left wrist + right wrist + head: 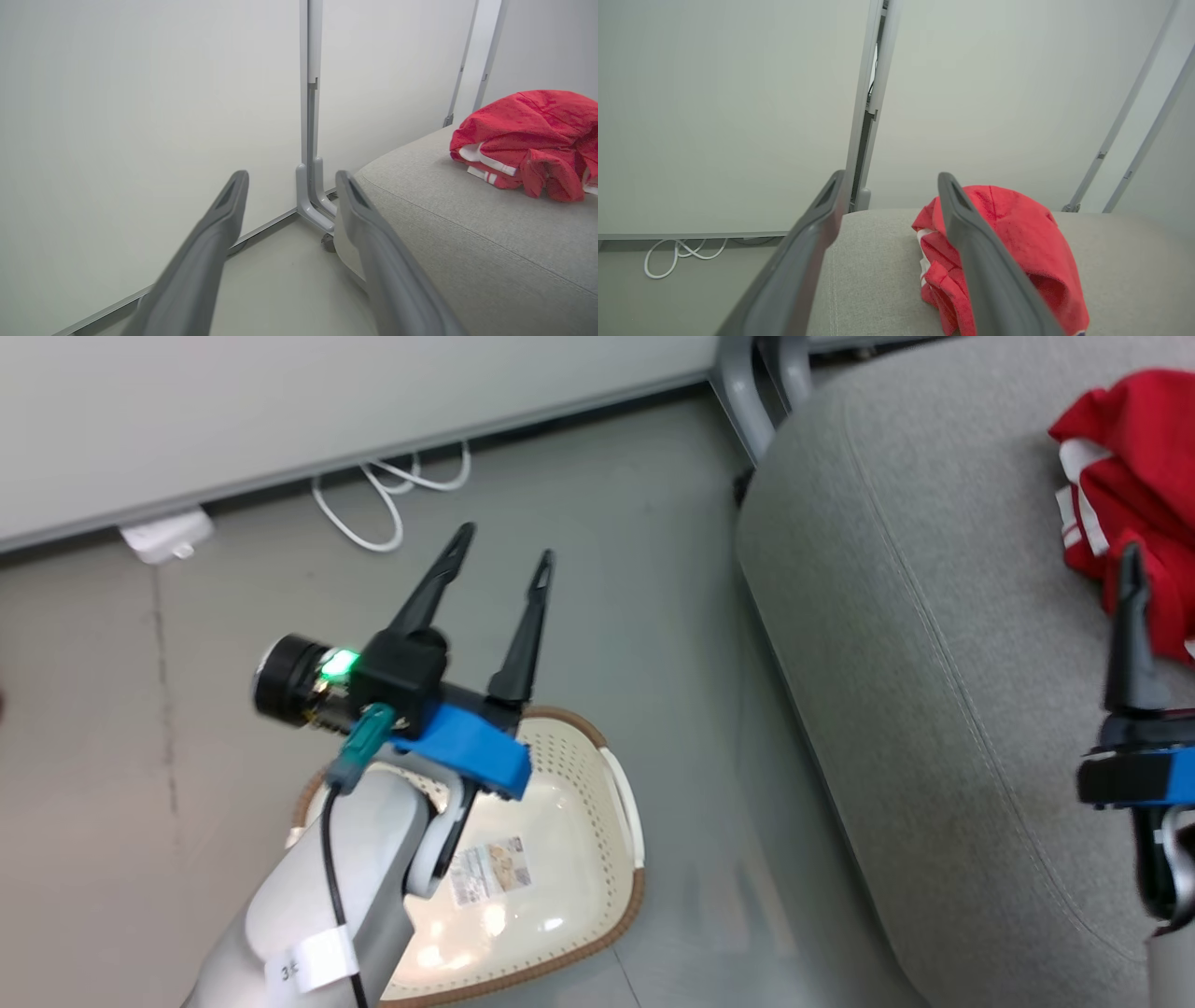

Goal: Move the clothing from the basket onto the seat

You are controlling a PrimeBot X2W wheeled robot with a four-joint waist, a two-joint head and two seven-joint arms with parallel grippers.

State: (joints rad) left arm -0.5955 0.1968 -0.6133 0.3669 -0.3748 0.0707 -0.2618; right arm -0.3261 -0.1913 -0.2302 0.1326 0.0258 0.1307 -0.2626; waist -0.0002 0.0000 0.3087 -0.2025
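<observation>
1. White tag [308, 969] wrapped round the black cable [329, 859] on the left forearm [373, 821], head view: it starts with a "3". The second character is smeared, could be a "5" or an "S", honestly can't tell which.
2. Sticker [490, 870] on the inside bottom of the basket [624, 807]: there's printed stuff on it, some small pictures and lines of text, but it's way too tiny and blurry to make out a single word or number.

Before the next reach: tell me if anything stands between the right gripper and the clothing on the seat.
Nothing visible does. The right gripper, open, hangs over the seat with the clothing lying right by its fingers; whether they touch it, I cannot tell.
</observation>
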